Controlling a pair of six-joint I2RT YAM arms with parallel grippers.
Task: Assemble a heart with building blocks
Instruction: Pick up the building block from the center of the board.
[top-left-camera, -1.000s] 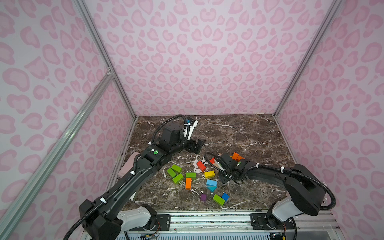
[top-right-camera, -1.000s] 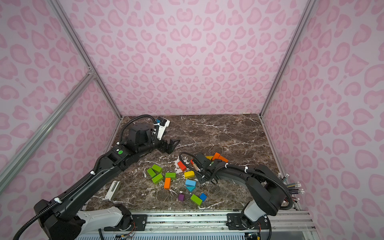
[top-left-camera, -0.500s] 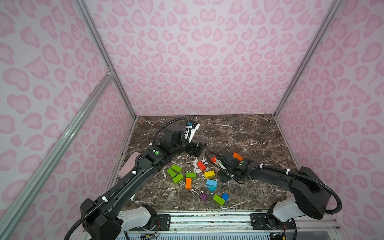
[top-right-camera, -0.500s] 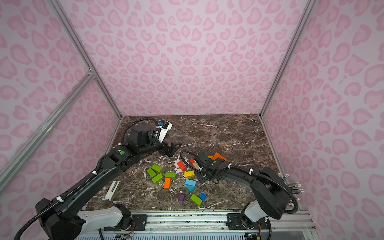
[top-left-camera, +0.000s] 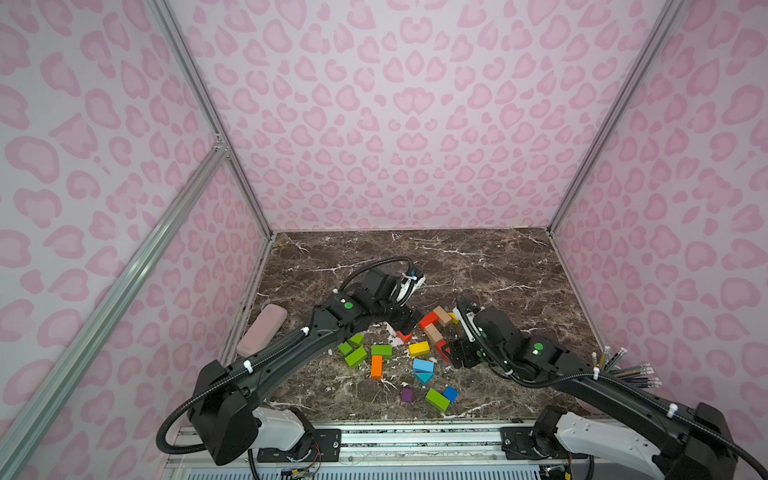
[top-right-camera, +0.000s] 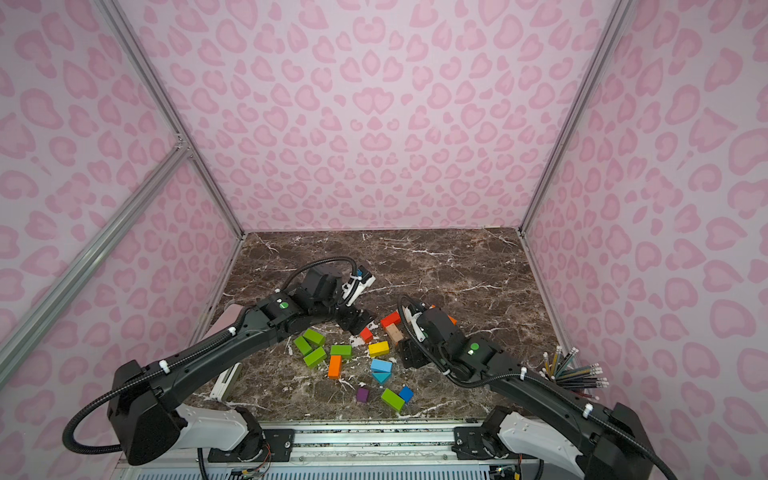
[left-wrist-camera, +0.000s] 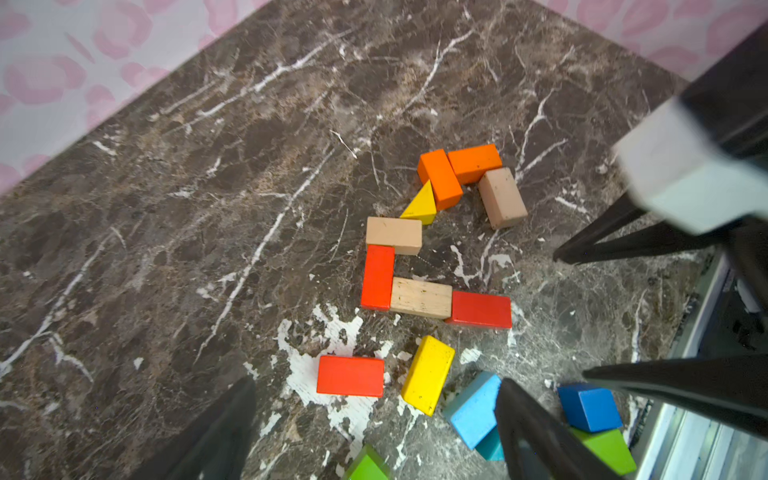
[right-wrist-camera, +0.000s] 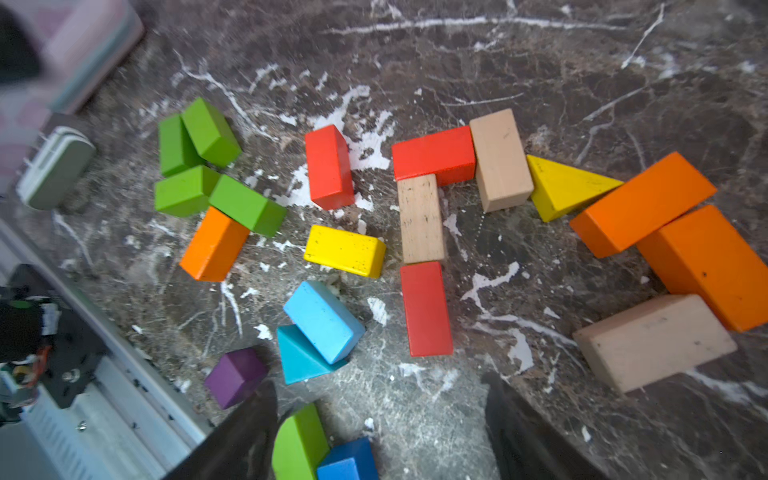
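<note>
**Top views.** The building blocks (top-left-camera: 419, 348) are found on the marble table (top-left-camera: 478, 266), at its front middle, between the two arms. A chain of red, tan and orange bricks (top-right-camera: 390, 319), touching end to end, is taken to be the heart outline begun; part of it is hidden by the right arm. The green bricks (top-left-camera: 353, 351), an orange brick (top-left-camera: 376, 366) and a purple cube (top-left-camera: 407, 394) lie loose nearby. The left gripper (top-left-camera: 401, 322) is held low at the back middle of the group, and the right gripper (top-left-camera: 457, 353) at its right edge. Finger spacing is not resolved in these views.

**Left wrist view.** The left gripper (left-wrist-camera: 376, 384) is seen with its fingers spread wide and nothing between them. The loose red brick (left-wrist-camera: 350, 376) and the yellow brick (left-wrist-camera: 428, 374) lie just beyond the fingertips. The outline is shown open on one side.

**Right wrist view.** The right gripper (right-wrist-camera: 380, 382) is likewise spread wide and empty. The end red brick (right-wrist-camera: 426, 309) of the chain lies ahead of it, untouched.

**Handling (judged).** The blocks are expected to be light, rigid and sturdy, with smooth paint that may slip. A brick is best taken across its two long flat sides at mid-length. The yellow prism (right-wrist-camera: 565, 187) is best taken by its flat triangular ends, not its slopes. Since the neighbours touch, a nudge is likely to shift the chain.
</note>
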